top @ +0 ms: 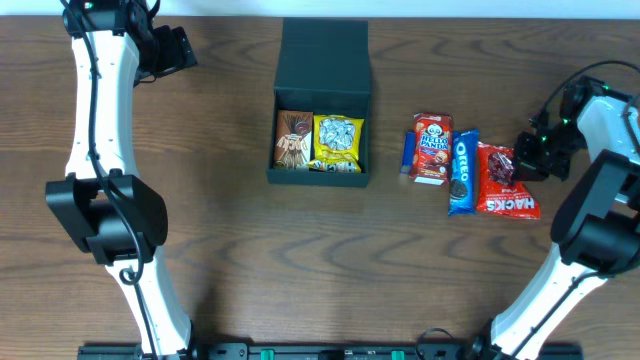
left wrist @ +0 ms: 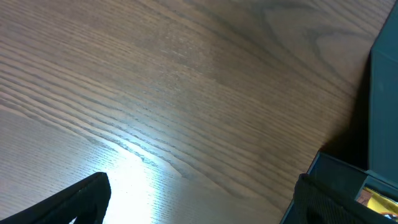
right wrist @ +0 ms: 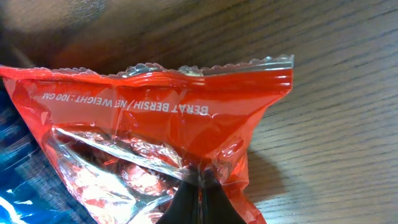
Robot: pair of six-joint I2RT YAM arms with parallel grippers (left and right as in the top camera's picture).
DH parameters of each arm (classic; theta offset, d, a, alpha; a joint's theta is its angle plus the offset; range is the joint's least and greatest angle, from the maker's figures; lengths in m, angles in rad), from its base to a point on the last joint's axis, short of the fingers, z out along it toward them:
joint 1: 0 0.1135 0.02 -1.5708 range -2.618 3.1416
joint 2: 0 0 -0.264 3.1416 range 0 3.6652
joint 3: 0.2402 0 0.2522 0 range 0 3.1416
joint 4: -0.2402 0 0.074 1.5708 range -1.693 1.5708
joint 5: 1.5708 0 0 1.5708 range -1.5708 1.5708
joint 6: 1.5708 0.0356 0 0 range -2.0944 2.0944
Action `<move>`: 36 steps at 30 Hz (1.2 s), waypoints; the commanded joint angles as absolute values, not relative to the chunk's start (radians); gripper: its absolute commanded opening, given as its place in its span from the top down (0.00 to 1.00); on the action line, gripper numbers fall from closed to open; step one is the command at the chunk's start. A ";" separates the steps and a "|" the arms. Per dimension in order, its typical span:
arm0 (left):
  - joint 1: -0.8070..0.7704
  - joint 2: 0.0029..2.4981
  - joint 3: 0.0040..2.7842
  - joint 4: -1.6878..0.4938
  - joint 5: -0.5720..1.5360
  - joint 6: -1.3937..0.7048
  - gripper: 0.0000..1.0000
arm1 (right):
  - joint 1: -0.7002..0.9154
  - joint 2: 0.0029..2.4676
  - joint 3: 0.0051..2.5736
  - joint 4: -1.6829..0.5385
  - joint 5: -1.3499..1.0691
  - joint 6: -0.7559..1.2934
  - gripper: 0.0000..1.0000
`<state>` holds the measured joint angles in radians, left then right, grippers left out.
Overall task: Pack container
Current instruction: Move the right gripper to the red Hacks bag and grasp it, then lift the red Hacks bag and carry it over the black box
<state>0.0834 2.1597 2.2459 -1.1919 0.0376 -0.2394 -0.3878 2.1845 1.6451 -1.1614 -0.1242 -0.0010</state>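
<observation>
The dark container (top: 322,62) stands open at the table's middle, lid flap laid back, with a brown packet (top: 293,138) and a yellow packet (top: 338,140) inside. Its corner shows in the left wrist view (left wrist: 382,106). My left gripper (top: 185,48) hangs open over bare wood far left of it, jaws wide apart (left wrist: 196,205). At the right, my right gripper (top: 522,158) is shut on the edge of a red Hacks candy bag (top: 507,185). The wrist view shows its fingertips pinching the red wrapper (right wrist: 168,118) at the gripper (right wrist: 200,186).
A blue Oreo packet (top: 462,172) lies against the red bag's left side, its blue edge in the right wrist view (right wrist: 12,155). A red and blue biscuit packet (top: 432,147) lies between it and the container. Wood tabletop (top: 230,250) all around.
</observation>
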 commanded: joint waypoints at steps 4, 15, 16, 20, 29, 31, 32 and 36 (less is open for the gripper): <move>0.084 2.155 2.240 -1.192 0.027 -0.251 0.05 | -0.378 2.202 1.646 -1.180 -0.141 0.013 0.99; 0.084 2.155 2.240 -1.192 0.027 -0.251 0.05 | -0.352 2.004 1.852 -1.211 -0.162 0.052 0.98; 0.084 2.155 2.240 -1.192 0.027 -0.251 0.05 | -0.346 1.977 1.871 -1.212 -0.162 0.060 0.98; 0.084 2.155 2.240 -1.192 0.027 -0.251 0.05 | -0.310 1.895 1.921 -1.212 -0.176 0.078 0.98; 0.084 2.155 2.240 -1.191 0.026 -0.250 0.05 | -0.121 1.846 1.938 -1.139 -0.342 0.226 0.99; 0.084 2.155 2.240 -1.184 0.026 -0.246 0.05 | -0.053 1.856 1.934 -1.094 -0.348 0.282 0.99; 0.084 2.155 2.240 -1.179 0.026 -0.246 0.05 | -0.014 1.864 1.934 -1.068 -0.347 0.300 0.98; 0.084 2.155 2.240 -1.170 0.026 -0.247 0.05 | 0.138 1.914 1.934 -0.956 -0.312 0.420 0.99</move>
<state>0.0834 2.1597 2.2459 -1.1702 0.0380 -0.2394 0.0658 1.8751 1.9320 -0.9848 -0.2996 0.3004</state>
